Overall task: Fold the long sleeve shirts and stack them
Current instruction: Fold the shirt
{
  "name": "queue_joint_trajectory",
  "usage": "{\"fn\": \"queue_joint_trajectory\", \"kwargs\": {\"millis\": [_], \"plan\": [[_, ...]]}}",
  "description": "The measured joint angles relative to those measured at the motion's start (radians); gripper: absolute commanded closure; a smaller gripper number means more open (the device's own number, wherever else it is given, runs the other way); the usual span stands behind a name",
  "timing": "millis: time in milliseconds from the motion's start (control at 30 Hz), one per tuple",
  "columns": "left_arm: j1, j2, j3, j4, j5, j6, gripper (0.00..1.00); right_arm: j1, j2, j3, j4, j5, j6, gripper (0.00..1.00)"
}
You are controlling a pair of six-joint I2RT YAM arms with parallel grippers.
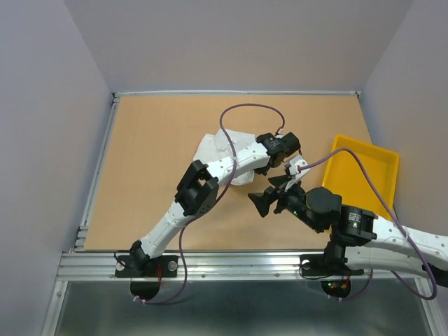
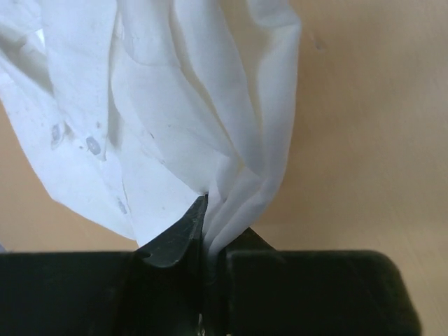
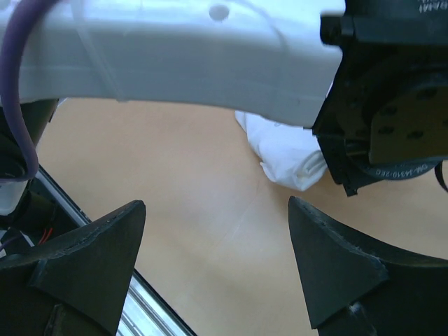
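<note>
A crumpled white long sleeve shirt lies in a heap at the middle of the brown table, partly under my left arm. My left gripper sits at the heap's right end. In the left wrist view the left gripper is shut on a bunched fold of the shirt, and small buttons show on the fabric. My right gripper hovers just in front of it, and in its own view the right gripper is open and holds nothing. It hangs over bare table, short of the shirt's edge.
A yellow tray stands at the right side of the table. The left arm's white link and purple cable cross above the shirt. A metal rail runs along the near edge, with grey walls around.
</note>
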Motion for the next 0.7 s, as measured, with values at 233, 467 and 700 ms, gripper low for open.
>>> {"fn": "queue_joint_trajectory", "kwargs": {"millis": [233, 467, 700], "plan": [[-0.035, 0.006, 0.007, 0.033, 0.055, 0.005, 0.16, 0.000, -0.036, -0.003, -0.026, 0.035, 0.021, 0.12], [-0.012, -0.219, -0.121, 0.211, 0.192, -0.048, 0.09, 0.000, -0.137, -0.003, -0.043, 0.092, 0.053, 0.08], [0.198, -0.595, -0.443, 0.469, 0.320, -0.196, 0.09, 0.000, -0.135, -0.003, -0.042, 0.158, 0.159, 0.06]]}}
